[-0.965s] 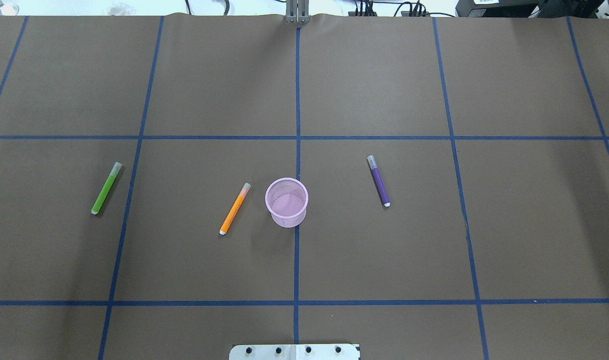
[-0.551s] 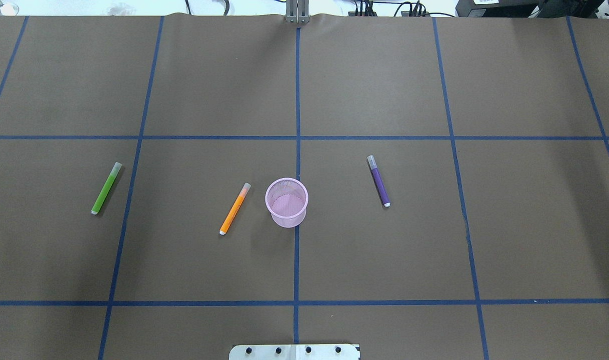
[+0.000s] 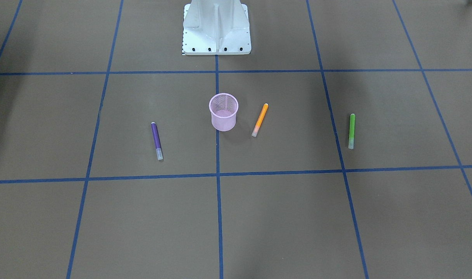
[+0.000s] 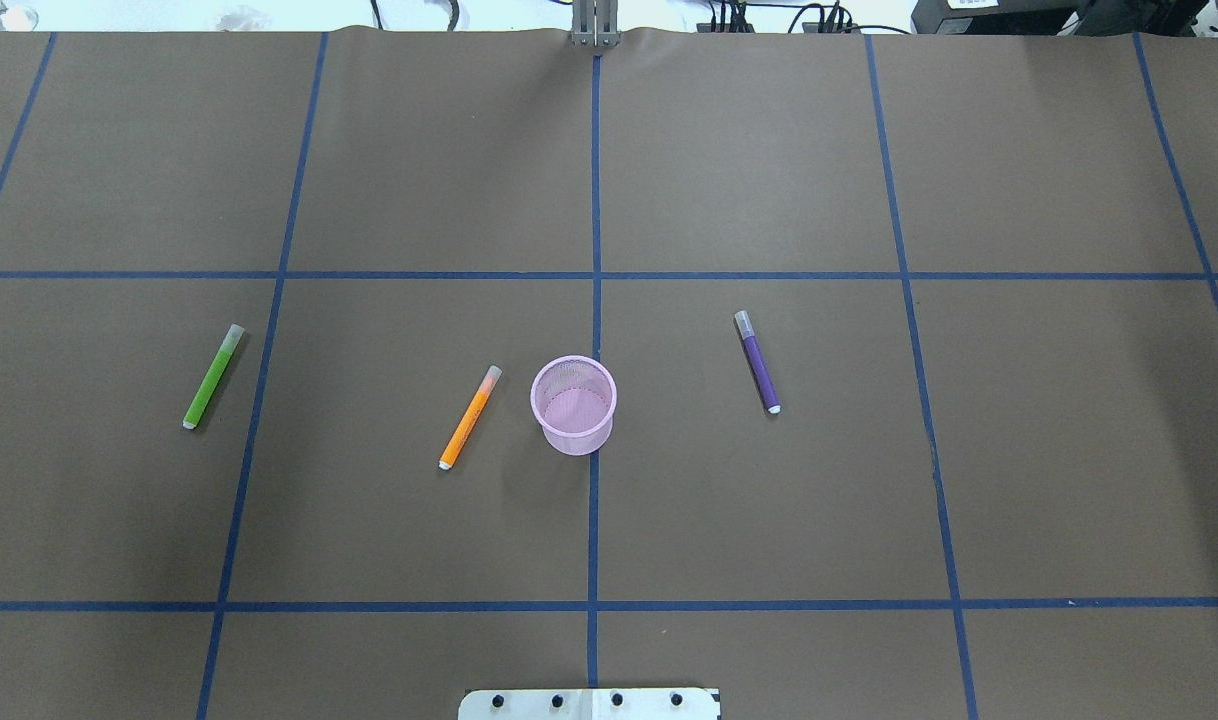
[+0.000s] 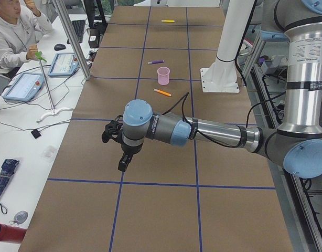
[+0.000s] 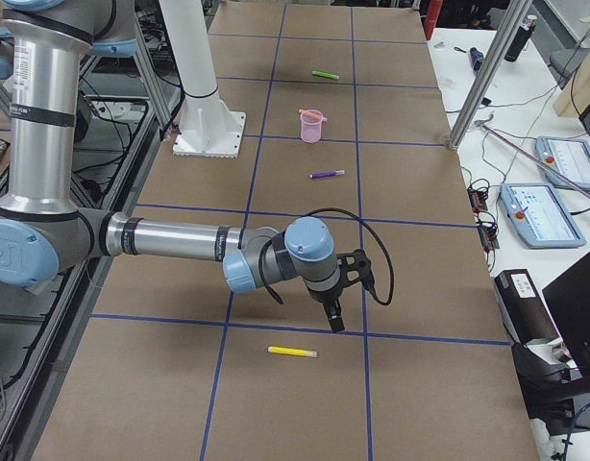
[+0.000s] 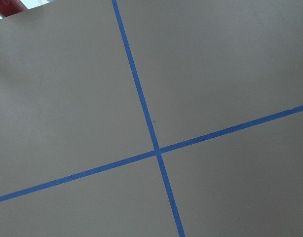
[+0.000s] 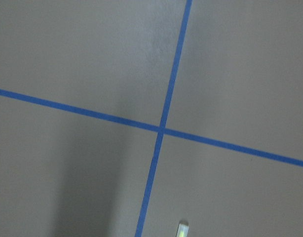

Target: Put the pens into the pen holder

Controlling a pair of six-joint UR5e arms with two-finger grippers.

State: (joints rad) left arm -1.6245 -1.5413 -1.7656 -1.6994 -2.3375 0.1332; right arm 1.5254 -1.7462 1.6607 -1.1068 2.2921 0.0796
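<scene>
Above the table (image 5: 150, 220), both jaws are wide open.

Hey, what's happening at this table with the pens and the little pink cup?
A two-armed robot is meant to gather pens into the pink mesh pen holder, but nothing is picked up yet. The holder stands empty mid-table. The orange pen lies just beside it, the purple pen and green pen farther out on either side, and the yellow pen far off near the right gripper. The left gripper hangs over bare table at the opposite end.
</scene>
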